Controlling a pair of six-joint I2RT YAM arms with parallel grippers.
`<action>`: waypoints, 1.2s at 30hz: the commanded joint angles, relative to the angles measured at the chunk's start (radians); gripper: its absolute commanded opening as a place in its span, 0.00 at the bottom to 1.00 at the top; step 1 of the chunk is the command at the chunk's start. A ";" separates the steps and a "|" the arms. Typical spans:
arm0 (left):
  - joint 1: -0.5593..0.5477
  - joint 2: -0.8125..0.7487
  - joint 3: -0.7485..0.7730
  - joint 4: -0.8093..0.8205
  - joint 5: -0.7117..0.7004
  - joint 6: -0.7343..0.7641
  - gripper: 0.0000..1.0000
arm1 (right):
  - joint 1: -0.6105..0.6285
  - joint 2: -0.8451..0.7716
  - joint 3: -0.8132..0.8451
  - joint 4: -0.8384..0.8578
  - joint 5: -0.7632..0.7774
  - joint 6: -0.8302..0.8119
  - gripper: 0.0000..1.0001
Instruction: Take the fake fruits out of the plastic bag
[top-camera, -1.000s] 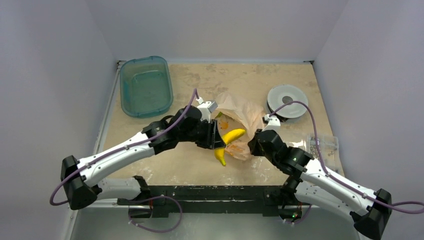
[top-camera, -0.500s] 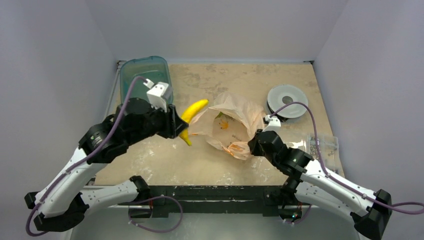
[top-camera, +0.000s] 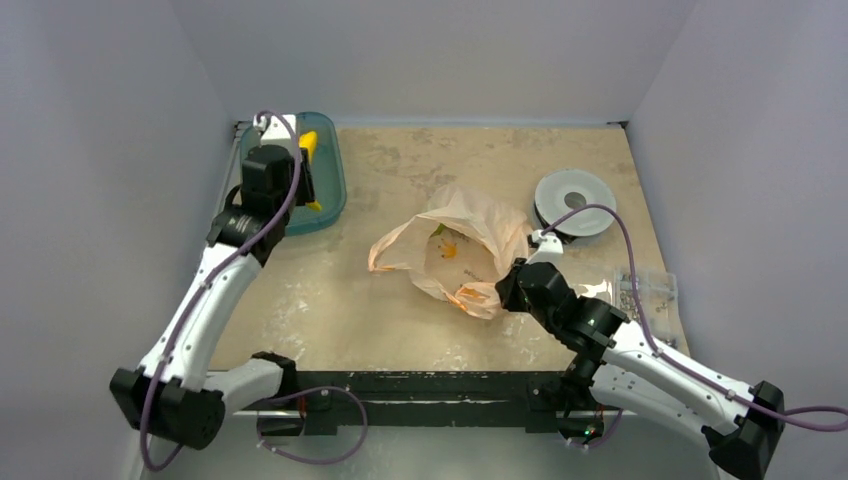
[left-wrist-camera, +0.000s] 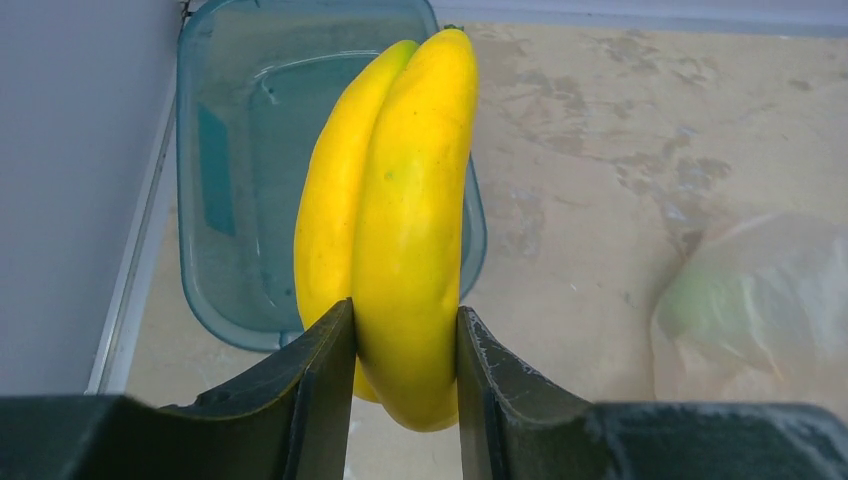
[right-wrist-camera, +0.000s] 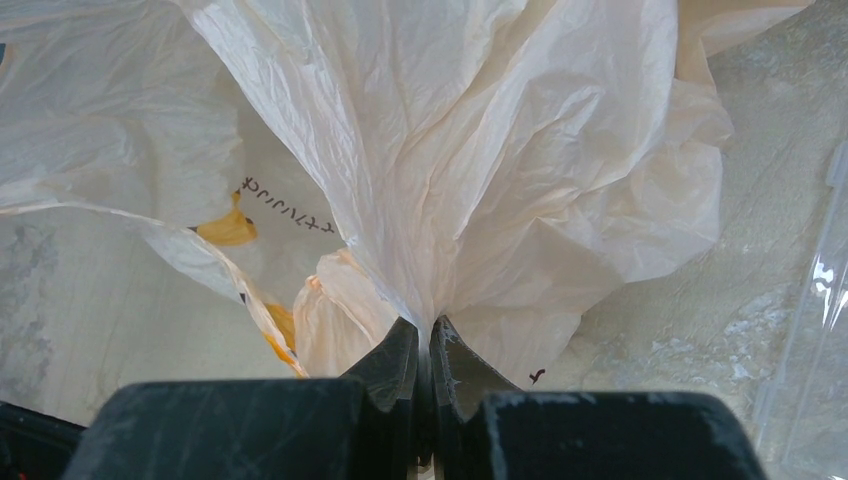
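Holding the banana (left-wrist-camera: 410, 200) over the teal tub (left-wrist-camera: 215, 150), the left fingers (left-wrist-camera: 322, 380) were mid-delivery; the next move likely called for lowering and letting go. The right fingers (right-wrist-camera: 385, 365) stayed out of it, clenched on the bag (right-wrist-camera: 480, 150) on the tabletop (top-camera: 480, 160).

Glossy yellow banana (left-wrist-camera: 405, 230), pinched near its lower end in the left gripper (left-wrist-camera: 405, 325), standing upright above a teal tub (left-wrist-camera: 215, 200) at the far left of the table (top-camera: 560, 160). Crinkly, translucent peach plastic bag (top-camera: 455, 235), slumped mid-table, its near right edge bunched in the right gripper (right-wrist-camera: 422, 335). Inside, dim through the film, a green fruit (top-camera: 437, 230).
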 joint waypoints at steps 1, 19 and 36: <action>0.177 0.174 0.024 0.285 0.180 -0.046 0.00 | 0.001 0.003 0.008 0.019 -0.009 -0.017 0.00; 0.331 0.925 0.436 0.261 0.524 -0.125 0.00 | 0.002 -0.030 0.017 -0.014 -0.006 -0.010 0.00; 0.414 0.876 0.508 -0.040 0.501 -0.213 0.73 | 0.002 -0.021 0.016 0.015 -0.037 -0.013 0.00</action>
